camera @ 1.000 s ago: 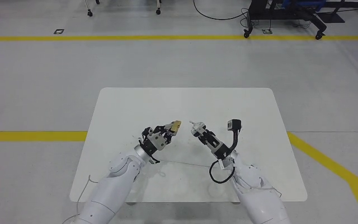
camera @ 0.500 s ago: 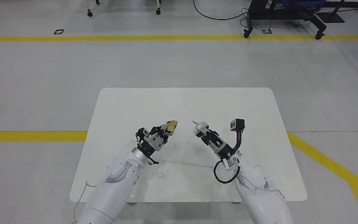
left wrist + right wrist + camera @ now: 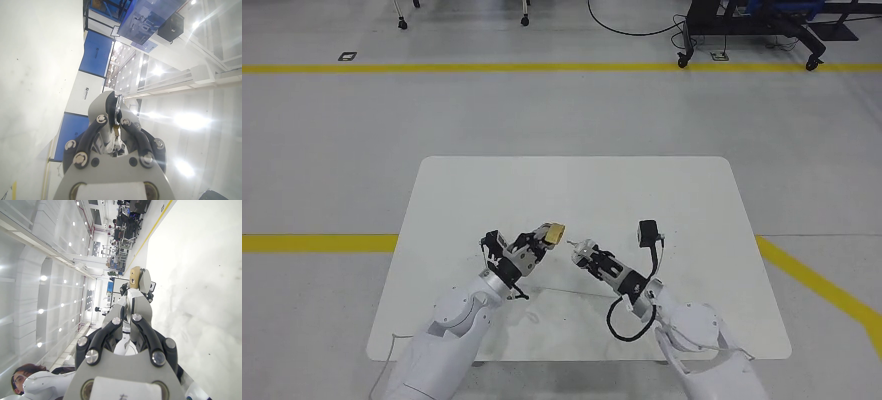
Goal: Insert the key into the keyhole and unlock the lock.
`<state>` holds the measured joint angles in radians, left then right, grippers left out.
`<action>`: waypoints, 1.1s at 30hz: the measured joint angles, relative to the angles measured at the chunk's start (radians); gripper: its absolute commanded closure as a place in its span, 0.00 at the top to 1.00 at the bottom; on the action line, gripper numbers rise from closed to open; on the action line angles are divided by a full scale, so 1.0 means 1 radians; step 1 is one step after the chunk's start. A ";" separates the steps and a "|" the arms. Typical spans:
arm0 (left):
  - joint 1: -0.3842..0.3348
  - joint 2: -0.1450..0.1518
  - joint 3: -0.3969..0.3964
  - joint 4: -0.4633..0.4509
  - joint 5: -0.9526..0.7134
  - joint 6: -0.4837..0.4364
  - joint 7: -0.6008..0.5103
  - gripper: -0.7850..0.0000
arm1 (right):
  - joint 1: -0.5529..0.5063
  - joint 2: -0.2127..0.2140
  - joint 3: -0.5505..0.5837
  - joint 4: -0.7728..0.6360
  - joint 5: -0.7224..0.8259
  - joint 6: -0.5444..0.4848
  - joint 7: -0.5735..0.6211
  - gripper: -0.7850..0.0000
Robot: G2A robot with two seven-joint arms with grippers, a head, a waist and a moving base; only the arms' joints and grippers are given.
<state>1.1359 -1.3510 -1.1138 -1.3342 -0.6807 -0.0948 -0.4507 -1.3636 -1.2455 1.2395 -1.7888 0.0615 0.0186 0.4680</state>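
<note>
**Two arms bring key and lock nose to nose**

Two grippers meet in the air over the middle of the white table [image 3: 692, 190], a little toward its 6 o'clock edge. The left gripper [image 3: 545, 236] has its jaws clamped on a brass lock [image 3: 555, 232], whose body sticks out past the tips. The right wrist view suggests why it is held this way. The end face with the keyhole [image 3: 133, 281] is turned squarely toward the other arm, so the slot is open to a straight push. The right gripper [image 3: 584, 255] sits just beside the lock at its 4 o'clock. Its jaws are pinched narrow on the key [image 3: 578, 248], and the blade points at 10 o'clock toward the brass. Lifting both pieces off the table probably lets each wrist correct its angle freely.

From above, a sliver of table shows between key and lock, so the key appears not yet to be in. The next move looks like a fine alignment of blade to slot, where a small tilt could jam the tip against the brass face.

Writing is scarce. Dark lettering runs along a white wall panel [image 3: 86, 92] and a blue one [image 3: 96, 55] in the left wrist view. No marking can be made out on the lock or the key.
</note>
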 measured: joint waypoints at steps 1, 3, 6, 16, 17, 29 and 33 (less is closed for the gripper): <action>0.001 0.000 0.000 -0.003 0.007 0.003 0.001 0.00 | -0.001 0.000 -0.002 0.001 -0.004 0.002 -0.007 0.00; 0.003 0.000 0.000 -0.006 0.012 0.007 0.001 0.00 | 0.000 -0.001 -0.007 0.006 -0.005 0.006 -0.015 0.00; 0.004 -0.001 -0.001 -0.007 0.014 0.010 -0.003 0.00 | 0.006 -0.003 -0.015 0.014 -0.001 0.014 -0.027 0.00; -0.005 -0.004 -0.004 0.010 0.041 -0.010 -0.016 0.00 | 0.022 -0.007 -0.026 0.022 -0.004 0.035 -0.052 0.00; -0.006 -0.004 -0.003 0.012 0.047 -0.012 -0.019 0.00 | 0.024 -0.007 -0.028 0.022 -0.005 0.038 -0.052 0.00; -0.013 -0.008 -0.005 0.028 0.060 -0.029 -0.036 0.00 | 0.053 -0.011 -0.047 0.037 -0.017 0.067 -0.054 0.00; -0.020 -0.010 -0.004 0.036 0.068 -0.030 -0.039 0.00 | 0.057 -0.012 -0.049 0.038 -0.021 0.072 -0.055 0.00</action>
<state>1.1162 -1.3610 -1.1174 -1.2981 -0.6123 -0.1250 -0.4897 -1.3063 -1.2571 1.1904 -1.7506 0.0409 0.0907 0.4126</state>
